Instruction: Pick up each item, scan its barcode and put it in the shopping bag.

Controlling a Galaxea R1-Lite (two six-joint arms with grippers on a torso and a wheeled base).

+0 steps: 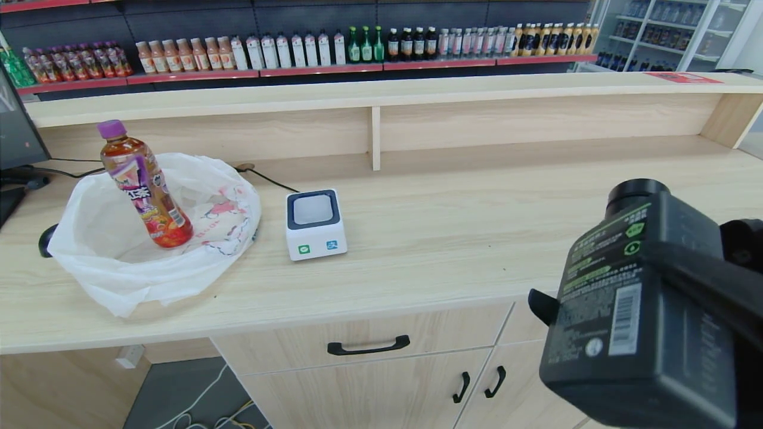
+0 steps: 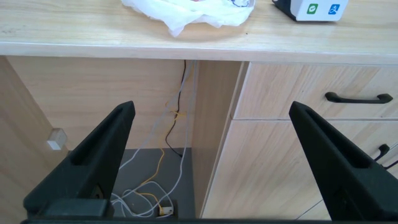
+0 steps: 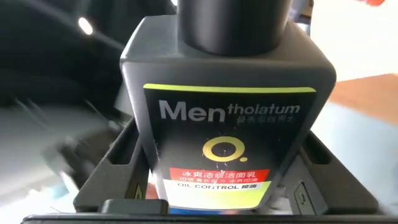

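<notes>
A black squarish bottle (image 1: pixel 644 304) with a black cap and a barcode label hangs in the air at the right, in front of the counter edge. My right gripper (image 1: pixel 650 292) is shut on the black bottle (image 3: pixel 227 124), its fingers (image 3: pixel 118 168) pressing both sides. The white scanner (image 1: pixel 315 224) stands on the counter's middle. Left of it lies the white shopping bag (image 1: pixel 119 262), open, with a tea bottle (image 1: pixel 145 185) with a purple cap leaning inside. My left gripper (image 2: pixel 211 155) hangs open in front of the counter edge, facing the cabinet front, with the bag (image 2: pixel 186 12) beyond it.
A raised wooden shelf (image 1: pixel 381 95) runs along the counter's back. A monitor (image 1: pixel 15 131) and cables sit at the far left. Drawers and doors with black handles (image 1: pixel 368 345) are below the counter. Shelves of bottled drinks (image 1: pixel 310 47) line the wall behind.
</notes>
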